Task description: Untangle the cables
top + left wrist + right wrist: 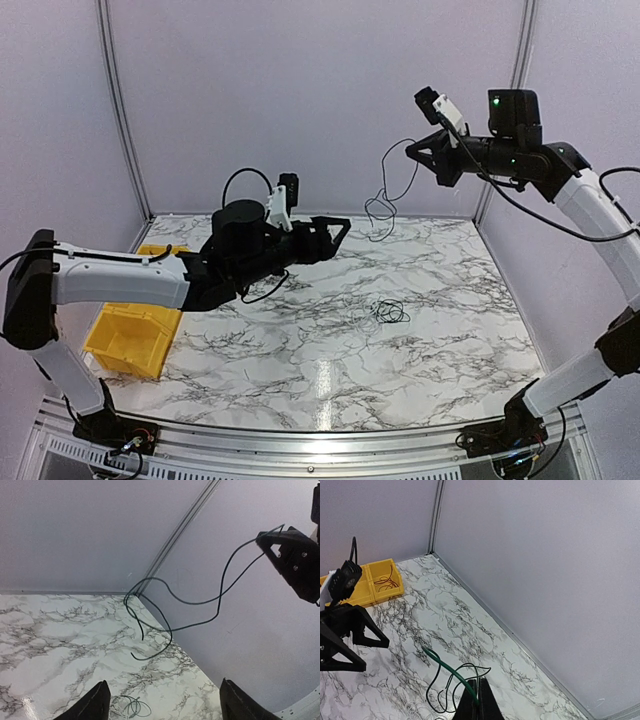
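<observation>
My right gripper point(412, 148) is raised high near the back wall and shut on a thin dark green cable point(385, 195), which hangs from it in loose loops above the table. The same cable shows in the left wrist view point(200, 602) and in the right wrist view point(451, 671), pinched between the closed fingers. A small tangle of thin black and whitish cables point(389, 312) lies on the marble table right of centre; it also shows in the left wrist view point(127, 707). My left gripper point(340, 232) is open and empty, held above the table left of the hanging cable.
A yellow bin point(130, 335) with compartments sits at the left edge of the table; in the right wrist view point(375, 582) it holds a reddish wire point(384, 584). Walls enclose the back and both sides of the marble table point(330, 370).
</observation>
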### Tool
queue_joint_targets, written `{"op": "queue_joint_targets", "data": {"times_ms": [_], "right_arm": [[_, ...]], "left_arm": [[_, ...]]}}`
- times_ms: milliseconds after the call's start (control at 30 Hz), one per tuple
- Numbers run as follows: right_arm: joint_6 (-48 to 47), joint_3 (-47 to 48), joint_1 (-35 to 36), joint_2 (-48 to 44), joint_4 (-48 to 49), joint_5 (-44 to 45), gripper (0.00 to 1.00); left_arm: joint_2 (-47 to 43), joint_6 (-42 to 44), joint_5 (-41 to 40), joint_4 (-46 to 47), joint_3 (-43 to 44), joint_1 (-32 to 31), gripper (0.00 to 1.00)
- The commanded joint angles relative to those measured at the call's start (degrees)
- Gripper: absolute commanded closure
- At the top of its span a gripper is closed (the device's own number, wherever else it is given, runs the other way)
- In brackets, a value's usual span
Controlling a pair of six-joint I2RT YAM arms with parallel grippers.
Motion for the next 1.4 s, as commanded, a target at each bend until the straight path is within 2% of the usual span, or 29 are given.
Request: {"op": "queue_joint_targets", "data": {"times_ms": [0,100,300,467,667,900,1100,1167,1367], "right_arm": [[4.1,-2.8,0.9,-1.1,-0.2,1.5,1.0],[4.8,-3.5,2.1,-0.8,-0.3,2.2,1.0],[7.0,-3.8,3.4,0.1,0.5,2.7,1.0],[7.8,-3.2,4.1,0.5,-0.1,0.1,1.0],[8.2,0.6,5.3,1.2,-3.6,-9.4,1.0],[11.5,12.5,5.6,3.6,-11.1,-21.6,1.0],[13.1,30.4,5.6,7.6,-12.5,-17.4,1.0],[12.4,33.7,5.6,8.4,-12.7,-16.0,1.0],[12.4,32.1,5.4,8.3,-11.8,-14.9,1.0]], "left_arm": [[-2.6,6.7,-8.0,-3.7,2.0,-1.5,0.16],[-0.4,8.4,-8.3,-4.9,7.4,-1.9,0.1],[7.5,8.7,-9.6,-8.4,19.1,-2.4,0.11],[13.3,5.8,-12.9,-11.0,25.8,-2.2,0.18],[18.7,3.3,-16.8,-13.4,31.0,-1.4,0.31],[24.8,0.3,-17.8,-13.6,33.8,0.7,0.43],[28.5,-0.6,-14.7,-13.7,30.7,1.4,0.53],[28.6,-1.1,-13.9,-13.6,29.0,1.5,0.55],[26.5,-0.8,-12.9,-13.6,23.6,1.6,0.56]]}}
